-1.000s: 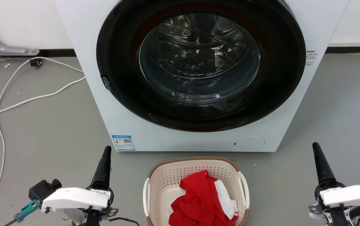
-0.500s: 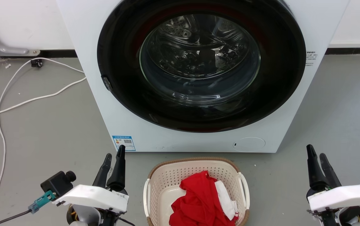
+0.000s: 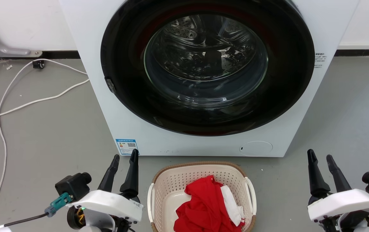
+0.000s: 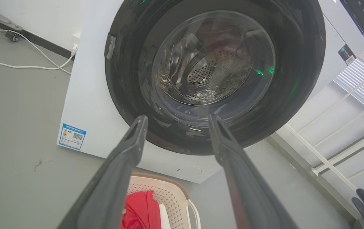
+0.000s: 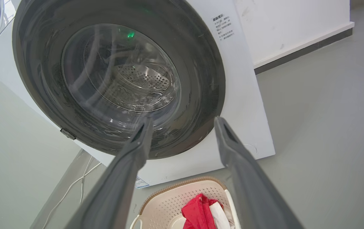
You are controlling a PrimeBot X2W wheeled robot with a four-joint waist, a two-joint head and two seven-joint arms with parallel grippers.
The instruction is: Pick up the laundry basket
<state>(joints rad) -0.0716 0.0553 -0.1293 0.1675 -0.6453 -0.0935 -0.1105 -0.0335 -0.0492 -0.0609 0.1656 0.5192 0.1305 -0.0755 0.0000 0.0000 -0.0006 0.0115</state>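
The laundry basket [image 3: 171, 180] is cream perforated plastic with a brown woven-look rim and white side handles. It stands on the floor at the bottom centre of the head view, holding red and white cloth [image 3: 208, 206]. My left gripper [image 3: 125, 156] is open just left of it, fingers pointing at the washer. Well to the basket's right, my right gripper [image 3: 319, 157] is open too. The left wrist view catches the basket [image 4: 172, 197] between and below that gripper's [image 4: 177, 117] spread fingers. In the right wrist view the basket [image 5: 166, 203] lies below the right gripper [image 5: 183, 119].
A white front-loading washing machine [image 3: 120, 106] with a shut dark round door [image 3: 207, 64] stands right behind the basket. White cables [image 3: 26, 103] trail over the grey floor at the left. Bare floor lies on both sides of the basket.
Both grippers turned and stayed open. The left gripper has moved right, toward the basket; the right has shifted slightly left. The basket has not moved.
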